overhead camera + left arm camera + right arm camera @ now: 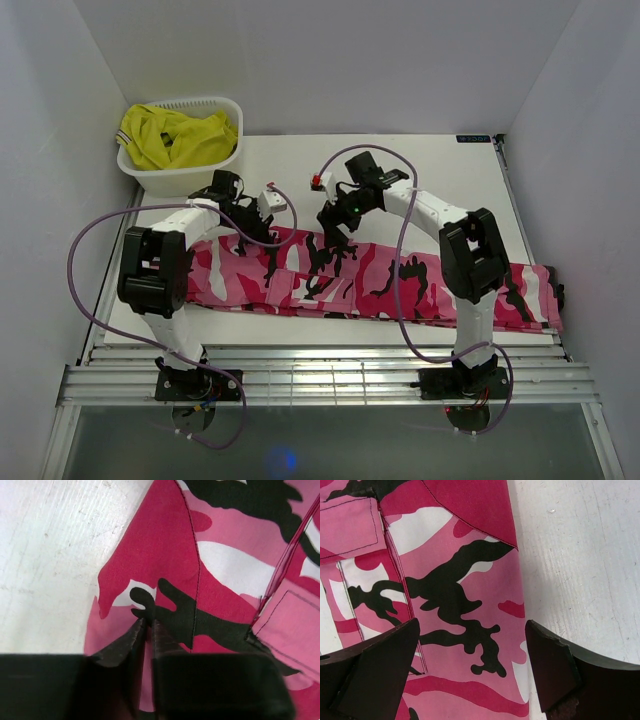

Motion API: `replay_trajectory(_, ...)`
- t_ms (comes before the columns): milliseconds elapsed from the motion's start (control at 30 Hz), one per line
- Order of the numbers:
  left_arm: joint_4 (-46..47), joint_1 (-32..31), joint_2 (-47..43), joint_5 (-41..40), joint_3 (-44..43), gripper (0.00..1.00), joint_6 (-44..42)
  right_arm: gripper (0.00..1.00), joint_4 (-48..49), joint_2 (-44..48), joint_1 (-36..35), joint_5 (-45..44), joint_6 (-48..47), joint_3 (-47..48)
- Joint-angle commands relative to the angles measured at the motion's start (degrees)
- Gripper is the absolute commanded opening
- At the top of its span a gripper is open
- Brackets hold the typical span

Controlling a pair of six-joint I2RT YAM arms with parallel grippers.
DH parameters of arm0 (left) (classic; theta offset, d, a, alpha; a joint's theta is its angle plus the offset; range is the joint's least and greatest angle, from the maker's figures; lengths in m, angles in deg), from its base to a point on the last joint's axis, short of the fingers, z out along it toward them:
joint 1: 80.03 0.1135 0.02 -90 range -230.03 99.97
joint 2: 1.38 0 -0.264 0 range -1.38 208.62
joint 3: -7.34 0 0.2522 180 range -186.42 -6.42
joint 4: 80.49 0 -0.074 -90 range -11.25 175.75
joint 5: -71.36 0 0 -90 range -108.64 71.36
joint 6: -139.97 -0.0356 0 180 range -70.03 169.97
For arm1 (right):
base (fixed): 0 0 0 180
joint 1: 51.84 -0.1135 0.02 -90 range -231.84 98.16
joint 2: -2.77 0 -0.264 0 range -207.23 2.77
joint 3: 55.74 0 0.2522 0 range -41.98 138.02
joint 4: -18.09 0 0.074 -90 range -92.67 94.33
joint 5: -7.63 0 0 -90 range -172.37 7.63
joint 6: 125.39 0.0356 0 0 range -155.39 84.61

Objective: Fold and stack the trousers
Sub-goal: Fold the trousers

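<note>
The pink, white, dark red and black camouflage trousers (pixel 380 285) lie flat and stretched across the table from left to right. My left gripper (pixel 258 235) is at their far edge on the left part. In the left wrist view it (pixel 148 624) is shut, with its tips pressed into the cloth (pixel 225 570) near a folded corner. My right gripper (pixel 335 238) is over the far edge near the middle. In the right wrist view it (pixel 470 652) is open and straddles the trousers' edge (pixel 445 580), one finger over the cloth and one over bare table.
A white basket (pixel 185 103) holding a plain yellow garment (pixel 175 138) stands at the back left corner. The white table (pixel 440 180) is walled in white on three sides. The trousers' right end reaches the table's right edge.
</note>
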Motion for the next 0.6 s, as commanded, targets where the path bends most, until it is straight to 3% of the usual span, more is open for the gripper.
replay_trajectory(0, 0.63, -0.83, -0.85, 0.98, 0.26, 0.17, -2.11, 0.92, -0.12, -1.10, -0.03, 1.69, -0.10, 3.19)
replay_trajectory(133, 0.37, -1.88, -3.74, 0.28, 3.16, 0.00, -5.35, 0.92, 0.15, -3.29, -0.03, 2.48, 0.16, 5.03)
replay_trajectory(333, 0.98, -3.47, -9.45, -2.09, 11.23, 0.00, -9.93, 0.94, 1.29, -7.68, -0.20, 3.89, 1.92, 9.25)
replay_trajectory(567, 3.35, -4.08, -9.47, -4.29, 16.96, 0.00, -11.52, 0.97, 1.55, -14.71, -1.87, 5.91, 2.98, 15.31)
